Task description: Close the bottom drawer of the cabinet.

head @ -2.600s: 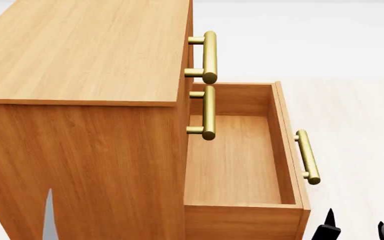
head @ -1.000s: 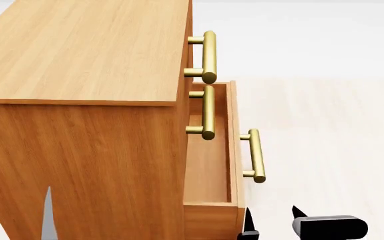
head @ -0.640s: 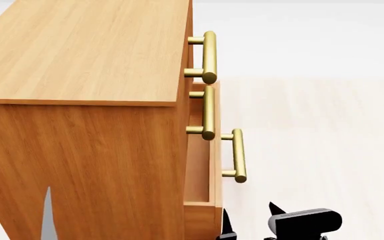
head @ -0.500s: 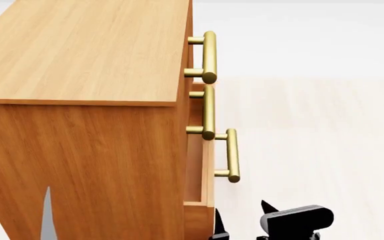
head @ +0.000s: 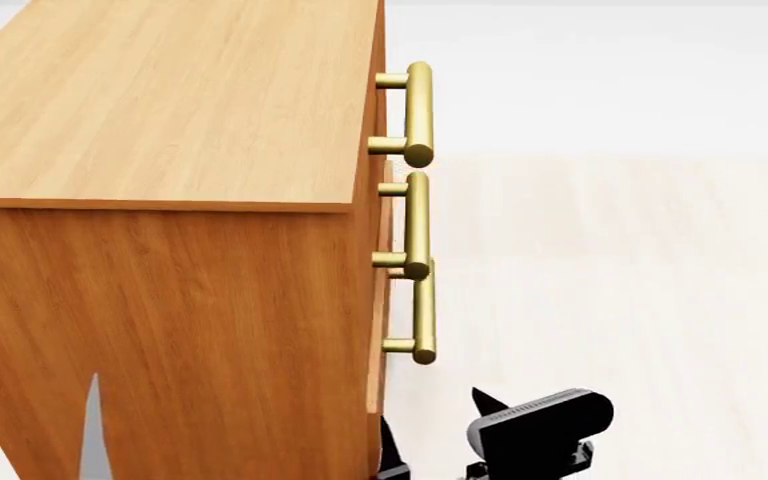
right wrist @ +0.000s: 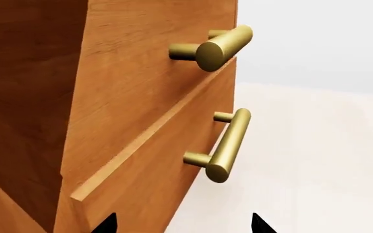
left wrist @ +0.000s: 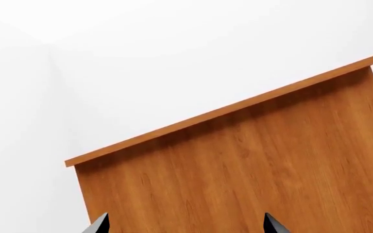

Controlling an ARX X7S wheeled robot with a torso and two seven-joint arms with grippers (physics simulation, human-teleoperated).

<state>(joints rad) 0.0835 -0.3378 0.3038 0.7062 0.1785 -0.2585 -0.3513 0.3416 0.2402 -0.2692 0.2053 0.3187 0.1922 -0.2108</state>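
The bottom drawer (right wrist: 154, 165) sits nearly flush in the cabinet (head: 157, 110), a slight protrusion remaining; the right gripper (head: 431, 445) at its near front corner stands spread and empty. The left gripper (left wrist: 183, 225) likewise gapes, holding nothing.

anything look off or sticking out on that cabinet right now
Only slightly: the bottom drawer sits a little proud of the cabinet, its front edge stepping out below the drawer above in the right wrist view. No damage or tilt shows; the brass handles line up.
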